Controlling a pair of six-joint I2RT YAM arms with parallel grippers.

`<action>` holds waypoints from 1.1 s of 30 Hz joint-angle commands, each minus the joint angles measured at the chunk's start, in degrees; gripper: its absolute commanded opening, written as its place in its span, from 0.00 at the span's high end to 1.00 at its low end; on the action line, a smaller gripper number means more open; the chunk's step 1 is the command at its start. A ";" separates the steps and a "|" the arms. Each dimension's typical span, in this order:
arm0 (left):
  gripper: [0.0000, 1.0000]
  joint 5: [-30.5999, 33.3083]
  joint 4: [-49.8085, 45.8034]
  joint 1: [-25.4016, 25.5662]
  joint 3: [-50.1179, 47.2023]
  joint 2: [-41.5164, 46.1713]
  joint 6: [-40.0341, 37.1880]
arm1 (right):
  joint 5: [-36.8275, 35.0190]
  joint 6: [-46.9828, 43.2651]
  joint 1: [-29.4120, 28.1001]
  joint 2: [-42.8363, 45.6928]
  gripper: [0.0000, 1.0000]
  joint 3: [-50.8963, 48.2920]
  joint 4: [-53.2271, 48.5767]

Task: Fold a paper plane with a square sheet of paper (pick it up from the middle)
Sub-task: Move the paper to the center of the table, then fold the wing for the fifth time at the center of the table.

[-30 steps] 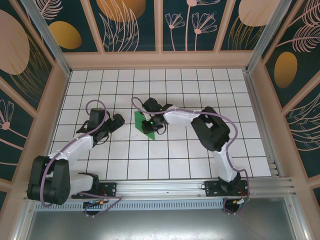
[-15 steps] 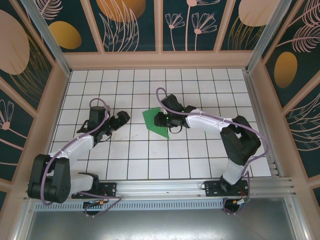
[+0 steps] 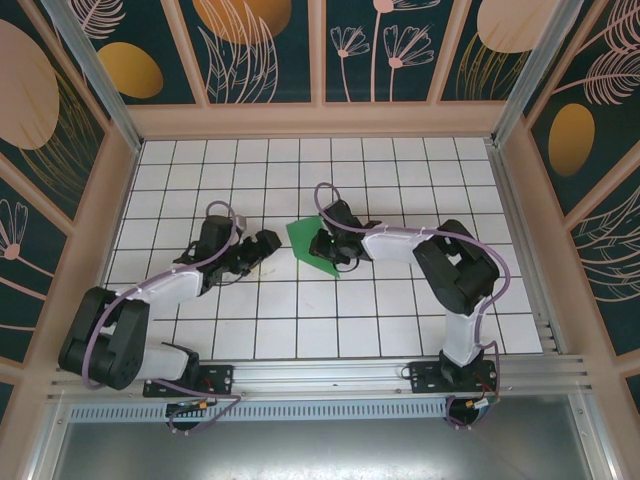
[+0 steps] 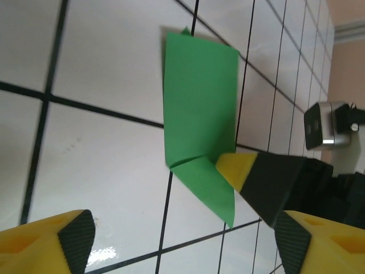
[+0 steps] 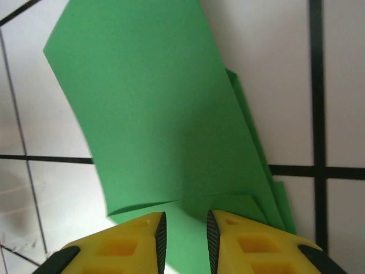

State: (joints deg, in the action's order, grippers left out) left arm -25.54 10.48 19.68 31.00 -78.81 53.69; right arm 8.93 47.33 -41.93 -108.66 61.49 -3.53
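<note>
The square sheet of paper (image 3: pixel 303 238) is green and folded, with a small triangular flap at one end, and lies flat on the white tiles near the table's middle. In the left wrist view the paper (image 4: pixel 199 97) stretches away from me. My right gripper (image 3: pixel 320 248) stands over its right edge; one yellow fingertip (image 4: pixel 236 165) touches the paper beside the flap. In the right wrist view its jaws (image 5: pixel 185 240) stand narrowly apart above the paper (image 5: pixel 154 114), pinching nothing. My left gripper (image 3: pixel 262 244) is open about one tile left of the paper, its jaws (image 4: pixel 182 245) bare.
The tiled table (image 3: pixel 300 330) is walled in by patterned panels at the back and on both sides. An aluminium rail (image 3: pixel 330 375) with both arm bases runs along the near edge. Bare tiles surround the paper on every side.
The paper went from a narrow raised shape to lying flatter and wider, slightly to the right. My right arm shifted right with it. My left gripper slid right toward the paper and narrowed a little.
</note>
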 commanded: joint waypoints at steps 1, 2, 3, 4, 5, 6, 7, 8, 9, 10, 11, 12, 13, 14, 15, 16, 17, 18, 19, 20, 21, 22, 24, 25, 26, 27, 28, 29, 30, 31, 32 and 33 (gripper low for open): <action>0.21 -1.32 3.66 1.69 1.60 -2.22 3.26 | 2.20 1.55 1.66 -0.87 0.72 -2.90 4.34; 0.23 -1.57 4.49 2.14 1.60 -3.06 4.09 | 3.28 1.78 2.17 -0.70 0.72 -3.80 5.47; 0.25 -1.72 5.21 2.70 1.70 -3.73 4.80 | 4.44 1.88 2.66 -0.59 0.72 -4.82 6.71; 0.27 -1.75 5.77 3.09 1.82 -4.25 5.29 | 5.50 1.89 3.17 -0.45 0.72 -5.71 7.69; 0.29 -1.71 6.09 3.56 2.12 -4.91 5.60 | 6.64 2.05 3.71 -0.29 0.72 -6.78 8.76; 0.30 -1.58 6.14 4.05 2.62 -5.72 5.92 | 8.10 2.07 4.27 -0.26 0.72 -7.76 9.81; 0.33 -1.56 6.23 4.39 3.11 -6.48 6.00 | 9.35 2.26 4.90 -0.16 0.72 -8.66 10.91; 0.35 -1.57 6.21 4.71 3.78 -7.24 6.07 | 10.88 2.49 5.55 -0.19 0.73 -9.86 12.31; 0.37 -1.53 6.18 5.13 4.46 -8.12 6.21 | 12.43 2.59 6.11 -0.16 0.73 -10.81 13.87; 0.39 -1.29 6.22 5.35 4.98 -8.86 6.25 | 13.47 2.76 6.54 -0.13 0.73 -11.46 14.80; 0.41 -1.02 6.04 5.67 5.63 -9.70 6.36 | 14.56 2.77 6.97 -0.07 0.73 -12.06 15.71; 0.44 -0.72 5.52 5.87 6.31 -10.60 6.43 | 15.49 2.71 7.36 -0.13 0.73 -12.55 16.34; 0.45 -0.43 5.21 5.95 6.75 -11.36 6.44 | 16.13 2.78 7.72 -0.02 0.73 -12.78 16.57; 0.46 -0.07 4.92 5.98 7.11 -12.15 6.62 | 16.89 2.83 8.18 0.02 0.73 -13.18 16.99; 0.48 0.17 4.79 6.01 7.36 -12.77 6.84 | 17.66 2.88 8.47 0.24 0.73 -13.56 17.50; 0.50 0.29 4.81 6.03 7.71 -13.43 7.02 | 18.52 2.88 8.91 0.41 0.73 -14.11 18.07; 0.51 0.49 4.73 6.11 8.07 -14.09 7.11 | 18.96 2.86 9.36 0.55 0.73 -14.39 18.20; 0.51 0.58 4.67 6.24 8.42 -14.67 7.24 | 19.48 2.85 9.64 0.64 0.73 -14.60 18.36; 0.52 0.66 4.71 6.37 8.69 -15.26 7.32 | 20.05 2.69 10.00 0.77 0.73 -14.94 18.66; 0.52 0.79 4.50 6.42 9.02 -15.96 7.40 | 20.48 2.83 10.28 0.82 0.73 -15.21 18.94; 0.53 0.99 4.25 6.46 9.30 -16.40 7.48 | 20.97 2.86 10.25 0.78 0.73 -15.41 19.33; 0.53 1.10 4.16 6.49 9.64 -16.93 7.48 | 21.58 2.86 10.28 0.72 0.73 -15.56 19.71; 0.55 0.69 4.22 6.62 10.48 -18.02 7.62 | 22.55 2.95 10.26 0.46 0.73 -15.63 20.30; 0.57 0.42 4.11 6.73 11.05 -18.66 7.49 | 23.02 3.14 10.27 0.38 0.73 -15.72 20.71; 0.59 0.32 3.80 6.85 11.76 -19.05 7.41 | 23.44 3.21 10.25 0.24 0.73 -15.86 21.08; 0.60 0.15 3.79 7.02 12.20 -19.08 7.39 | 23.47 3.21 10.29 0.20 0.73 -15.99 21.28; 0.60 0.30 3.52 7.18 12.63 -19.10 7.26 | 23.43 3.25 10.28 0.06 0.73 -16.07 21.31; 0.60 0.72 2.78 7.38 13.21 -20.88 7.03 | 23.55 3.34 10.29 0.06 0.73 -16.13 21.52; 0.60 1.14 2.08 7.46 13.73 -21.23 6.83 | 23.53 3.30 10.24 -0.02 0.73 -16.21 21.63; 0.60 1.44 1.45 7.56 14.07 -21.61 6.75 | 23.55 3.43 10.25 -0.03 0.73 -16.23 21.57; 0.58 1.75 0.71 7.69 14.49 -21.96 6.58 | 23.42 3.40 10.32 0.01 0.73 -16.27 21.47; 0.57 1.99 0.22 7.90 14.73 -22.19 6.35 | 23.19 3.26 10.29 0.02 0.73 -16.29 21.20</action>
State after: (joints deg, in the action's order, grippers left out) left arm -24.80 13.43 27.05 44.18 -99.63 60.66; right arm 31.81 50.13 -31.90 -107.63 47.18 21.12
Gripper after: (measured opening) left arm 0.427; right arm 0.273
